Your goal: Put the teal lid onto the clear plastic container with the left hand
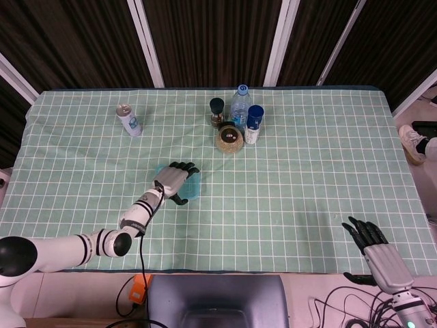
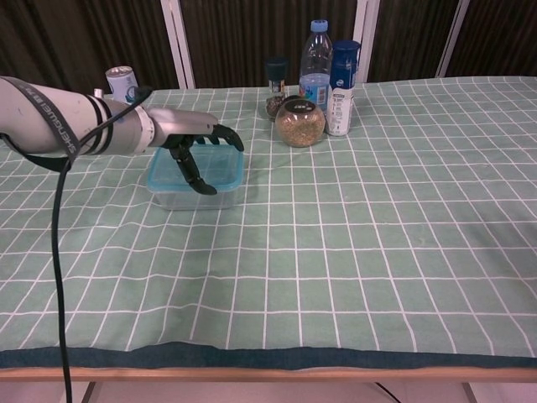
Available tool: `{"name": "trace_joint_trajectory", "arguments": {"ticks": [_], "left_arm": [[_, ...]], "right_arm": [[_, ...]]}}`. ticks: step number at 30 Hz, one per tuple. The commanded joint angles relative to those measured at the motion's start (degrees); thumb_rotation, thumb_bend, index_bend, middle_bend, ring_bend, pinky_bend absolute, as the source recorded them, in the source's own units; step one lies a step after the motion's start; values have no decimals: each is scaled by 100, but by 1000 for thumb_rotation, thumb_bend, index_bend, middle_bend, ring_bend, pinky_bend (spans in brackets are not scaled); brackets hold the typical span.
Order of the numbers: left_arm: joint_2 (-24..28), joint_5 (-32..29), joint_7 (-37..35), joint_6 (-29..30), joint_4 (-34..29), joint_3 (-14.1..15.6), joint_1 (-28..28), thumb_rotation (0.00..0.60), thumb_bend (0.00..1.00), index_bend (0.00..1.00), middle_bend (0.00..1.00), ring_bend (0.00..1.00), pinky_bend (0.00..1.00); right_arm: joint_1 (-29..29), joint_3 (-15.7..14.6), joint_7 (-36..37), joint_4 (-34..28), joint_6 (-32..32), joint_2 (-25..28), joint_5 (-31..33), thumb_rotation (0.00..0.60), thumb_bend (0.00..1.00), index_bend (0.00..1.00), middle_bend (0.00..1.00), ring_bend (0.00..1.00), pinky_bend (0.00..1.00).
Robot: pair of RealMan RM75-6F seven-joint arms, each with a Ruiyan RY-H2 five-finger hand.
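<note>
A lab-like test setting is suggested: a table (image 1: 328, 157) is covered with a green checked cloth, dark curtains (image 1: 212, 41) are hung behind, and cables (image 1: 355, 301) are seen below.
</note>
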Motion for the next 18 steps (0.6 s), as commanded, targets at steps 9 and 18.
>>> {"name": "trace_joint_trajectory", "arguments": {"ticks": [9, 18], "left_arm": [[51, 44, -181, -165, 37, -26, 56, 600, 275, 104, 130, 165, 185], [93, -14, -251, -142, 3, -14, 41, 600, 251, 0, 0, 0, 64]], "right_arm": [[-3, 3, -1, 1, 8, -1, -2, 600, 189, 0, 0, 0, 0], [-8, 3, 7, -3, 21, 6, -6, 600, 189, 0, 0, 0, 0]]}}
